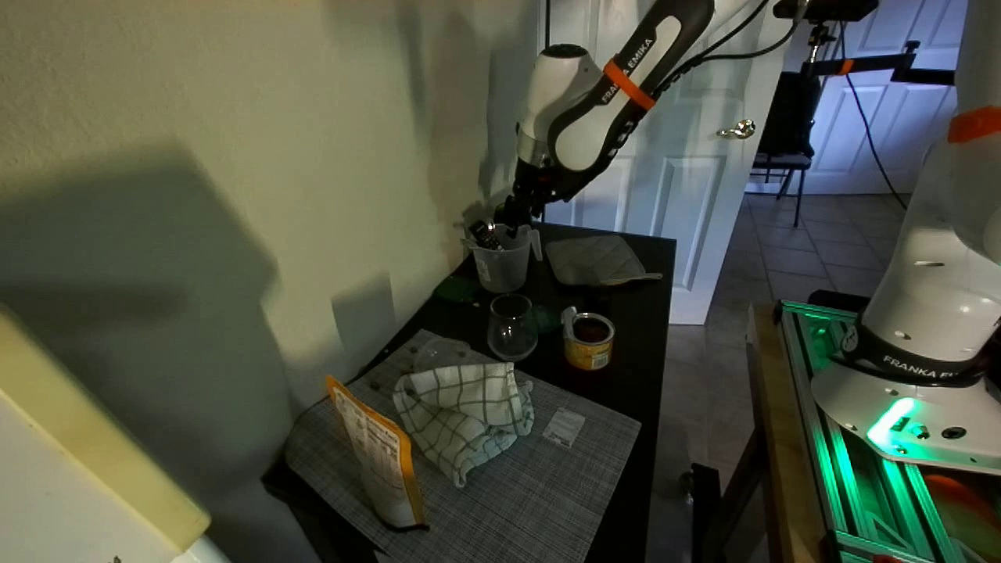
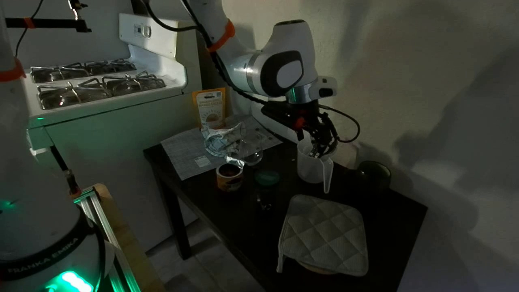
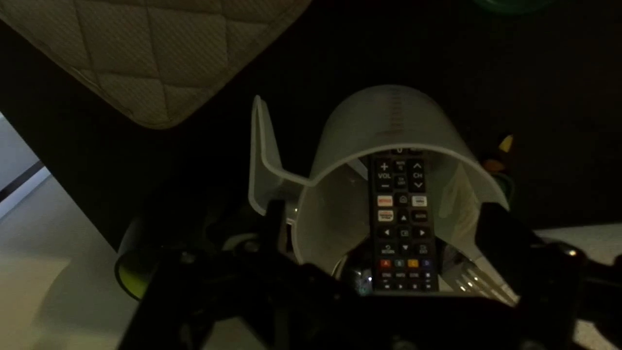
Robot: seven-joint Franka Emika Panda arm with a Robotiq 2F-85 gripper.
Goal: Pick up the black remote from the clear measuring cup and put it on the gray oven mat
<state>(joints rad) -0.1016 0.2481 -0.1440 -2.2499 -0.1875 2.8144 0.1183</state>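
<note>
1. Remote [image 3: 403, 218], black, tilted inside the clear measuring cup [image 3: 384, 119], keypad showing in the wrist view
2. Pincer [image 3: 383, 208] at the cup's mouth, fingers [image 3: 500, 238] spread apart toward opposite sides of its rim
3. Fork [image 3: 474, 278] inside the cup as well
4. Gray oven mat [image 2: 324, 235] on the desk [image 2: 389, 243], near the cup but apart, on its handle side

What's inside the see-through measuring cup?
The wrist view shows a black remote, what looks like a fork and something shiny and rounded. The wall of the measuring cup hides the remote's lower end and whatever may lie at the bottom.
</note>
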